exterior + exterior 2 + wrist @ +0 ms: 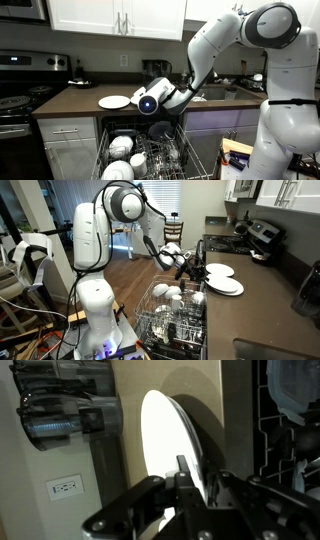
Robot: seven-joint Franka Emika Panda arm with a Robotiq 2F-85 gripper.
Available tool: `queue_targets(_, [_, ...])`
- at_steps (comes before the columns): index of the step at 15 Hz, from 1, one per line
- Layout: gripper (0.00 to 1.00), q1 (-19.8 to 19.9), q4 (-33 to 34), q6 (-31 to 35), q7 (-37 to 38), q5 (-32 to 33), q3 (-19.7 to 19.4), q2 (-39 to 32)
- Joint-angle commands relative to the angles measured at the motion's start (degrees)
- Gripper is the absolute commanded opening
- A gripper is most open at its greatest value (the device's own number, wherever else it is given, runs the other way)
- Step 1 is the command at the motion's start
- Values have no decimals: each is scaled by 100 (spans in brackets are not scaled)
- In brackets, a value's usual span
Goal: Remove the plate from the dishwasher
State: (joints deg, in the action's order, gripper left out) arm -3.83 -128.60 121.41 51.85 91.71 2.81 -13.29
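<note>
Open counter (70, 100) beside plate (114, 102), front edge close; rim at gripper (188, 480) tips; clenched or released, cannot tell.

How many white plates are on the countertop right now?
2: one plate at the gripper, a second plate next to it, nearer the camera. Others may be hidden in the dishwasher rack.

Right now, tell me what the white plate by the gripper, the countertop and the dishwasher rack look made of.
Plate: smooth bright white, likely glazed ceramic, possibly melamine. Countertop: flat brown, low sheen; laminate or stone, unclear. Rack: thin grey wires, probably coated metal.
</note>
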Motion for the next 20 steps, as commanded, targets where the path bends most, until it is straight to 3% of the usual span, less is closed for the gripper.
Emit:
queue_targets(1, [23,98,188,21,-266,-117,33,-68])
queue_targets(4, [33,106,223,29,-275,-131,25,-84])
queue_targets(7, [35,128,257,72,-324,-167,12,-100])
queue_targets(8, [42,141,266,99,-346,-184,7,-104])
queue_targets(9, [39,160,276,150,-394,-211,0,-108])
queue_targets(12, [46,224,346,257,-568,-367,-22,-151])
queue_targets(13, [42,238,396,263,-644,-432,-36,-172])
queue_targets(15, [45,270,464,307,-761,-560,-56,-208])
queue_targets(17, [50,289,500,368,-893,-682,-69,-214])
queue_targets(20, [70,322,506,526,-1115,-824,-71,-175])
